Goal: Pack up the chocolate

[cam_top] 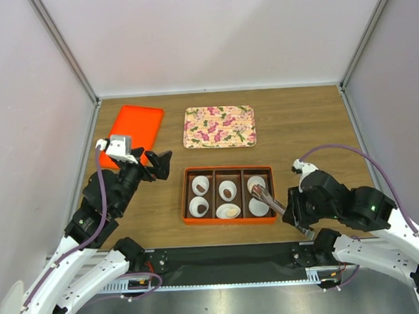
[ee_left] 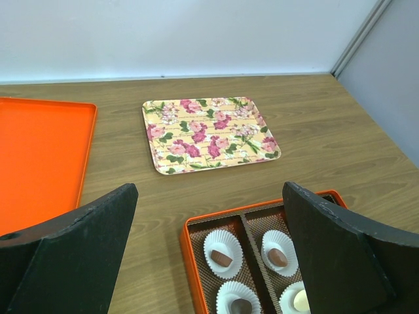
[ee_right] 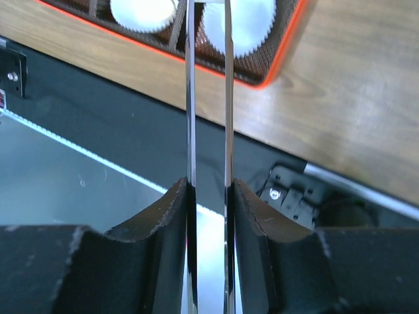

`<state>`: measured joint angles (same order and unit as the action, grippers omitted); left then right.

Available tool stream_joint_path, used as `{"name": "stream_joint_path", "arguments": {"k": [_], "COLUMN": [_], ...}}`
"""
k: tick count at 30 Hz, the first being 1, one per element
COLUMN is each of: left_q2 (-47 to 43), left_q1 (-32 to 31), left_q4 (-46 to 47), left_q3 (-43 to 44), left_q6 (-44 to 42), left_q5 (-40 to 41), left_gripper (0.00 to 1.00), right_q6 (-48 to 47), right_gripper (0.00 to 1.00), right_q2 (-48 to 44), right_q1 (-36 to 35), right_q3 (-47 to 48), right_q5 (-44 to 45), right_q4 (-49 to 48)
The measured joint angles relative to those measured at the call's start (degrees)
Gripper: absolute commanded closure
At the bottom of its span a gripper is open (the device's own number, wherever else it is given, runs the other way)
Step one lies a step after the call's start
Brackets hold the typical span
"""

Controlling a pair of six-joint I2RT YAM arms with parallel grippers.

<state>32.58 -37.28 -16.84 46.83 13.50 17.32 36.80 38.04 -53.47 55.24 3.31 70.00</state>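
Plainly, the small dark-brown chocolate lumps (cam_top: 228, 191) are light, smooth and easily marked. Each is best nipped gently across its middle, since a hard squeeze would likely dent it and a slack one let it slip.

Three can be made out, each in a white pleated paper cup (cam_top: 199, 207) inside the orange three-compartment box (cam_top: 228, 169). Two are in the compartment at 9 o'clock and one is in the far cup of the middle compartment. The near middle cup holds a pale yellowish piece (cam_top: 228, 211).

In the compartment at 3 o'clock, the thin metal tongs (cam_top: 266, 198) reach over the far cup. Whether a lump sits between their tips cannot be told, and the near cup there looks unfilled.

The right tool (ee_right: 209, 190) is clamped on the tongs' two blades, which stand slightly apart in its wrist view. The left tool (ee_left: 209, 190) gapes wide with nothing in it, hovering at 9 o'clock of the box above the wooden surface (cam_top: 299, 131).

A flowered rectangular tray (cam_top: 219, 126) lies at 12 o'clock of the box, and a flat orange tray (cam_top: 134, 129) at 10 o'clock.
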Motion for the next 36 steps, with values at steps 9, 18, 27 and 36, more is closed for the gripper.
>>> {"name": "stream_joint_path", "arguments": {"k": [9, 18, 27, 36], "left_q2": [0.0, 0.0, -0.5, -0.5], "left_q1": [0.5, 0.6, 0.7, 0.7], "left_q4": [0.0, 0.0, 0.0, 0.0], "left_q3": [0.0, 0.0, 0.0, 0.0], "left_q6": [0.0, 0.0, 0.0, 0.0], "left_q5": [0.0, 0.0, 0.0, 0.0], "left_gripper": [0.0, 0.0, 0.0, 0.0], "right_q6": [3.3, 3.8, 3.7, 3.7], "right_gripper": [0.67, 0.64, 0.59, 0.59], "right_q2": [-2.1, -2.1, -0.7, 0.1], "right_q1": [-0.8, -0.8, -0.8, -0.8], "right_q3": [0.0, -1.8, -2.4, -2.8], "right_q5": [-0.3, -0.3, 0.3, 0.9], "right_q4": [5.0, 4.7, 2.4, 0.9]}}
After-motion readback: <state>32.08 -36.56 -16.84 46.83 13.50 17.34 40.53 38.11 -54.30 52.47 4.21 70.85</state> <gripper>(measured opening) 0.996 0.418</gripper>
